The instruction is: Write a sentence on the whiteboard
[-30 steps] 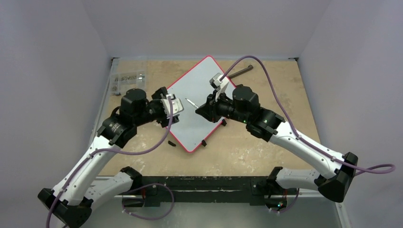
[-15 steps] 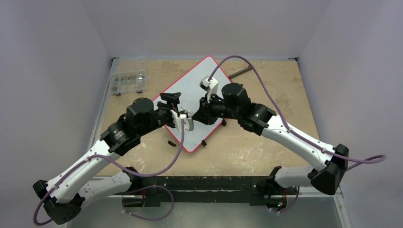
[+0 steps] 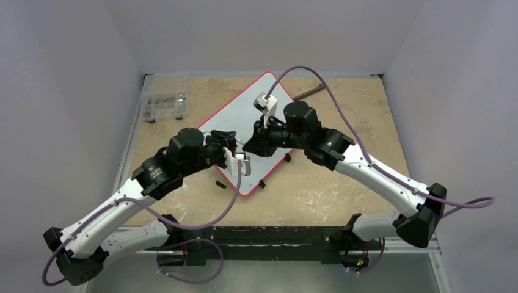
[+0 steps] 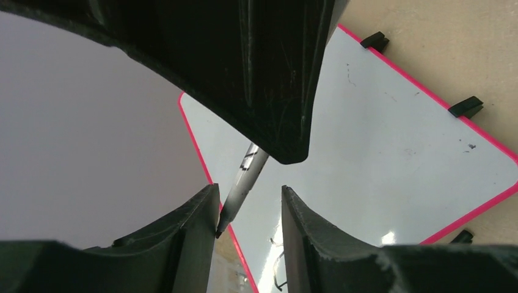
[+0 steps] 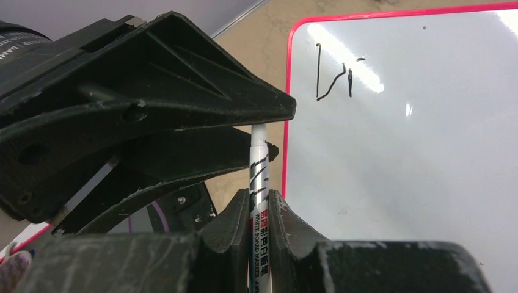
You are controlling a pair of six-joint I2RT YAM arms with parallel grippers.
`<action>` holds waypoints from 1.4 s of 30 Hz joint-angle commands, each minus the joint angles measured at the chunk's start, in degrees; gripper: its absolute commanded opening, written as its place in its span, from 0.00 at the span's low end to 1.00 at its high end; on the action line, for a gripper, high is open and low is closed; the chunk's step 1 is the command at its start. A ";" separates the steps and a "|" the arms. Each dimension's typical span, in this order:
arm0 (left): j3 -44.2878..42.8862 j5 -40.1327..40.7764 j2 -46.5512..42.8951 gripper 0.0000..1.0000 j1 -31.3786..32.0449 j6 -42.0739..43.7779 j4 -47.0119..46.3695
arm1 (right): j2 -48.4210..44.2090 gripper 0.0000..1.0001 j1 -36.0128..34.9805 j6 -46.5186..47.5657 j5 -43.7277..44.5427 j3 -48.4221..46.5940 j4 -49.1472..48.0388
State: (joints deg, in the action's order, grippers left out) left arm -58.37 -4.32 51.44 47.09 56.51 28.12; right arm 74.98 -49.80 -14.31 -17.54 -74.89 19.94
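Marker (image 5: pixel 259 165), clamped in right gripper (image 5: pixel 259 198), jaws closed on its barrel; left gripper (image 4: pixel 247 195), jaws parted, marker end between them, touching one finger; whiteboard (image 5: pixel 397 152), flat mid-table beneath both; sentence (image 5: pixel 335 76), few strokes only, at marker's 10 o'clock. Handling: centre left jaws on marker before closing; right grip firm.

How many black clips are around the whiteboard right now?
3 black clips. Two sit on the near-right edge of the whiteboard; the third lies beside its near-left edge. The arms hide part of the rim, so more may be hidden.
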 commanded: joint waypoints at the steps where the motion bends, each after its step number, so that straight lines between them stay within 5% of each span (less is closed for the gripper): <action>1: -0.28 -2.05 0.23 0.36 1.04 -0.73 -0.69 | 0.93 0.00 0.05 0.40 -2.47 -2.59 -0.76; 8: 1.32 -2.15 -0.18 0.00 1.91 -1.65 -1.60 | 0.51 0.00 0.06 -0.61 -1.52 -2.53 -3.18; 11: 1.52 -1.85 -0.92 0.00 1.87 -3.17 -2.48 | -0.35 0.00 0.05 -1.51 -1.41 -1.95 -5.55; 15: 0.69 0.29 -1.62 0.00 1.82 -6.66 -3.83 | -2.72 0.28 0.05 -3.77 1.68 -0.65 -9.79; 19: 0.74 0.97 -2.62 0.00 1.78 -9.30 -5.25 | -3.66 0.38 0.06 -5.47 4.17 -1.17 -12.38; 42: 0.20 0.02 -3.32 0.00 -1.99 -15.16 -8.23 | 0.12 0.23 0.07 -7.76 -0.11 -2.27 -13.76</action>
State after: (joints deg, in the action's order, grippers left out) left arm -57.14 -3.18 48.07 45.71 42.96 22.74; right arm 74.08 -49.71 -21.52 -14.72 -74.89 8.12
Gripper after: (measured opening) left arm 0.052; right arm 0.237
